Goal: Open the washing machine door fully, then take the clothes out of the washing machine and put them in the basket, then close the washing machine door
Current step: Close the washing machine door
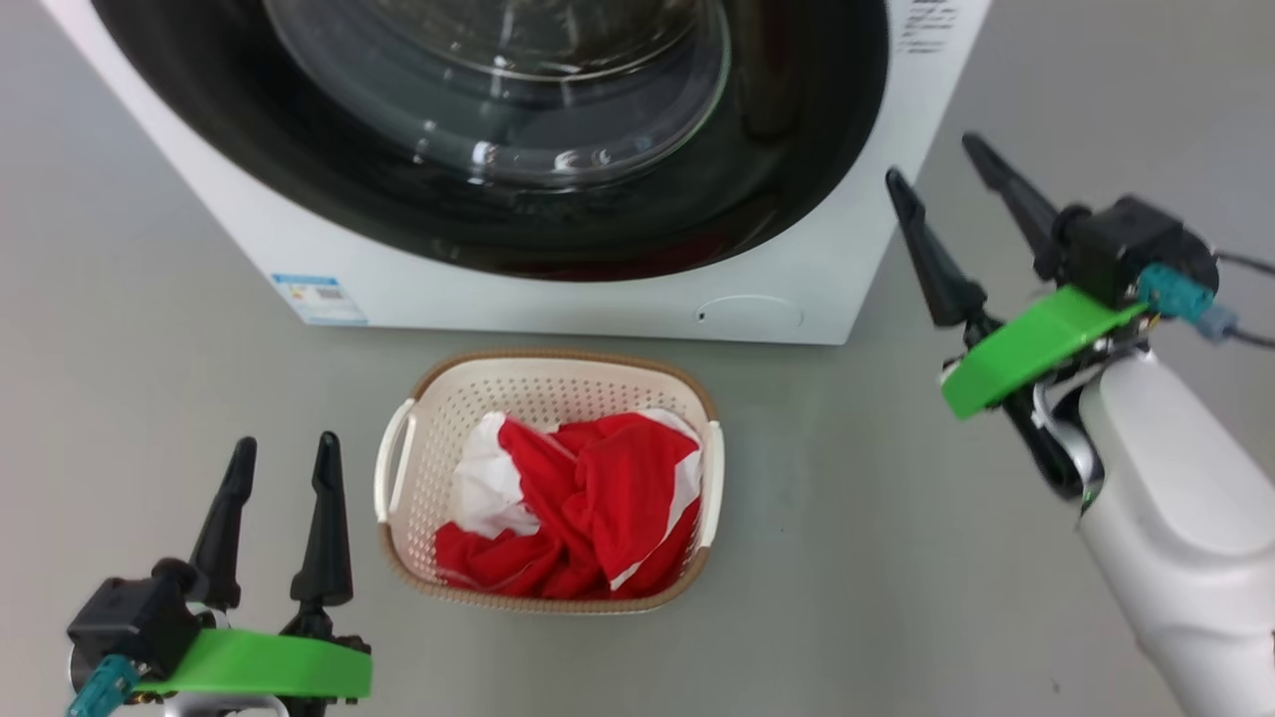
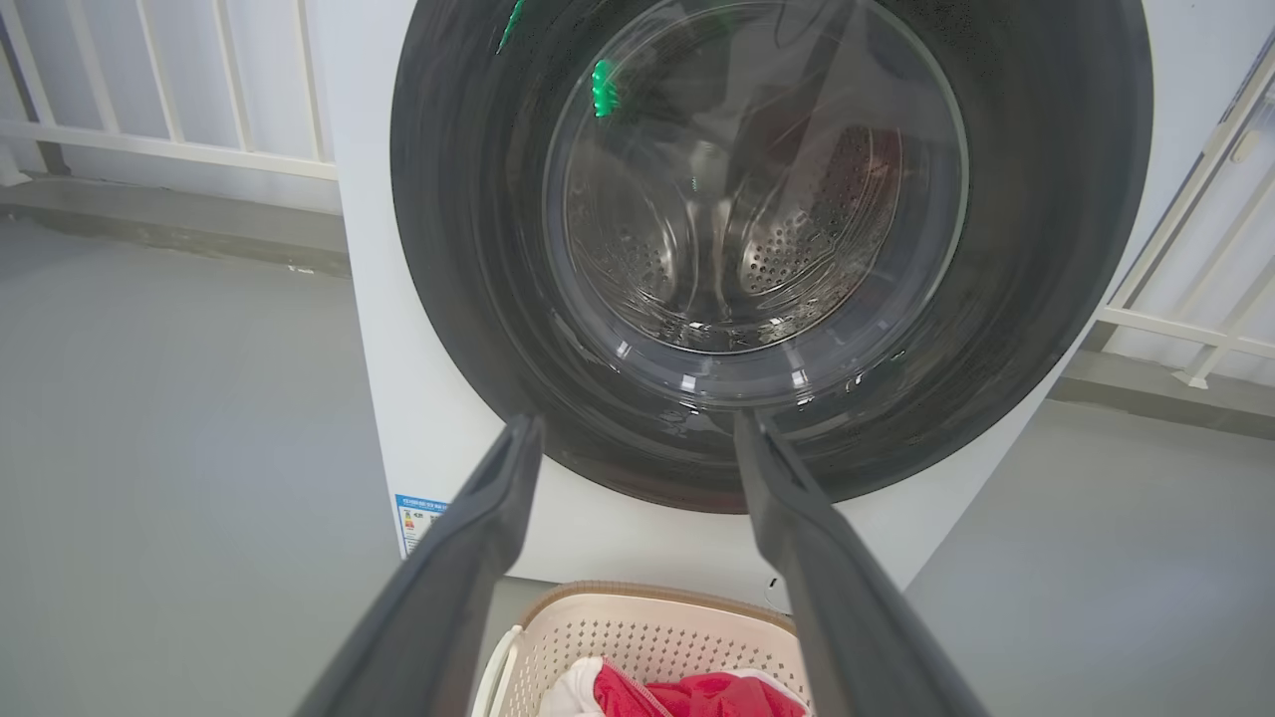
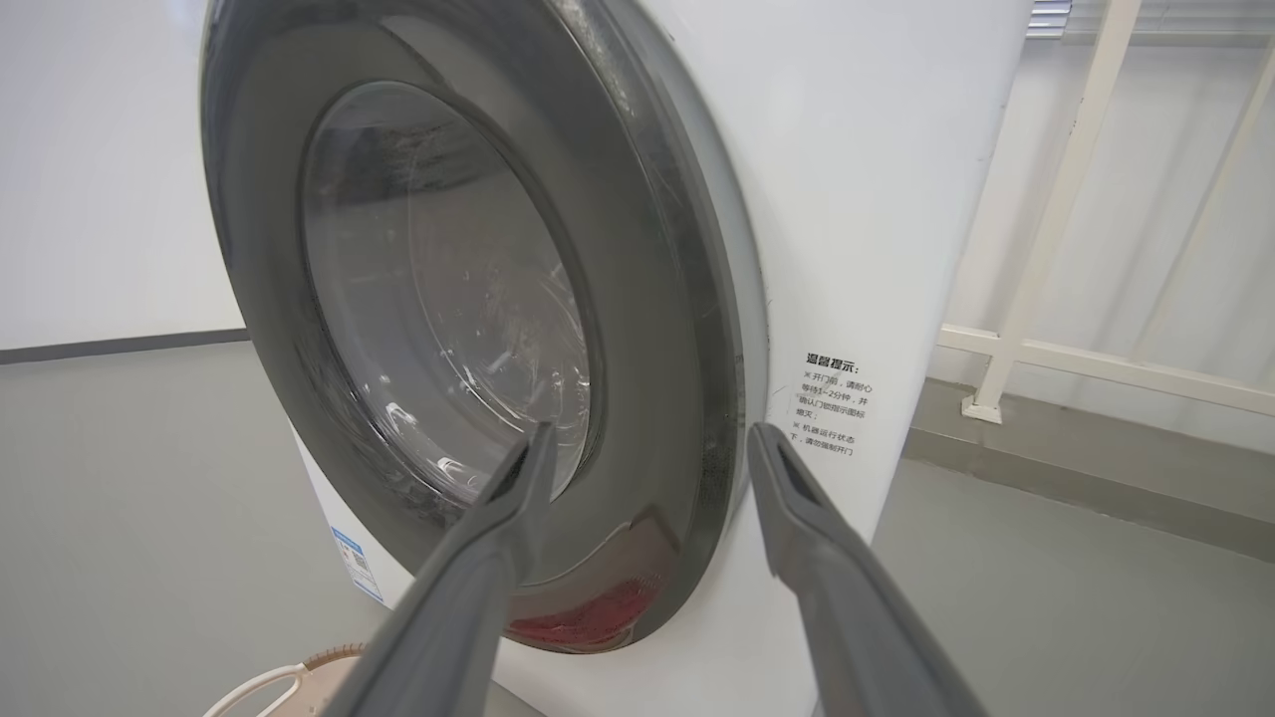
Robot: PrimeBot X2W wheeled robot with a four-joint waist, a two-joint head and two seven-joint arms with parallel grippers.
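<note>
Grey floor (image 1: pixel 120 398) carries the washing machine (image 1: pixel 598 299), and the washing machine door (image 1: pixel 797 179) sits flush against its white front, shut by the look of it. The door's right edge lies just ahead and to the left of the right end effector (image 1: pixel 932 157), which hangs spread wide and empty. That makes it the nearer arm for any last push. The left end effector (image 1: pixel 286 441), also wide, hovers low beside the basket (image 1: pixel 558 356) holding the clothes (image 1: pixel 598 498).

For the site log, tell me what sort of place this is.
Likely a bare laundry corner or test room: a white front-loading washing machine stands on a plain grey floor, a basket of red clothes sits before it, and a white railing runs behind.
</note>
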